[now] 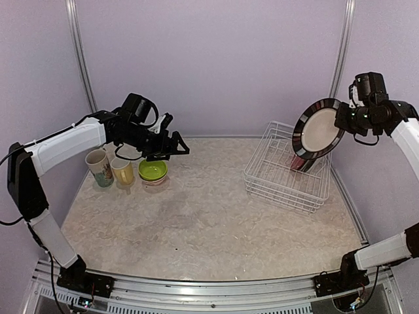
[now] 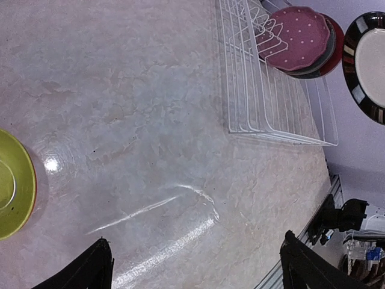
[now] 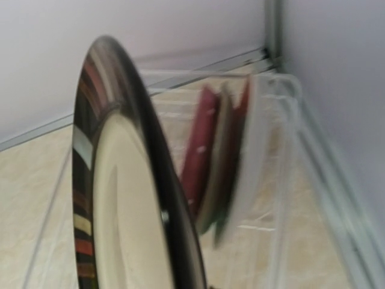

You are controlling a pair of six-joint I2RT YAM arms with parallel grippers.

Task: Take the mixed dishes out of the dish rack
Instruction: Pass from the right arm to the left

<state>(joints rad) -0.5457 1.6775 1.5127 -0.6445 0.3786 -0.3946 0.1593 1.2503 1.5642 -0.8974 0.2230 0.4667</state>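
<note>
My right gripper (image 1: 345, 120) is shut on the edge of a dark-rimmed plate (image 1: 319, 129) with a cream centre, held upright in the air above the dish rack (image 1: 283, 175). The right wrist view shows this plate (image 3: 114, 198) edge-on, with my fingers hidden. In the rack stand a pink dotted plate (image 2: 298, 35), a dark plate (image 2: 317, 67) and a red-edged plate (image 2: 338, 42). My left gripper (image 1: 177, 136) hangs open and holds nothing above the lime-green bowl (image 1: 152, 171). Beside the bowl stand the yellow cup (image 1: 122, 172) and the cream mug (image 1: 99, 167).
The rack sits at the back right, close to the right wall and its metal frame post (image 1: 341, 46). The cups and the bowl are grouped at the back left of the marbled table (image 1: 196, 222). Something pale and pinkish shows under the green bowl.
</note>
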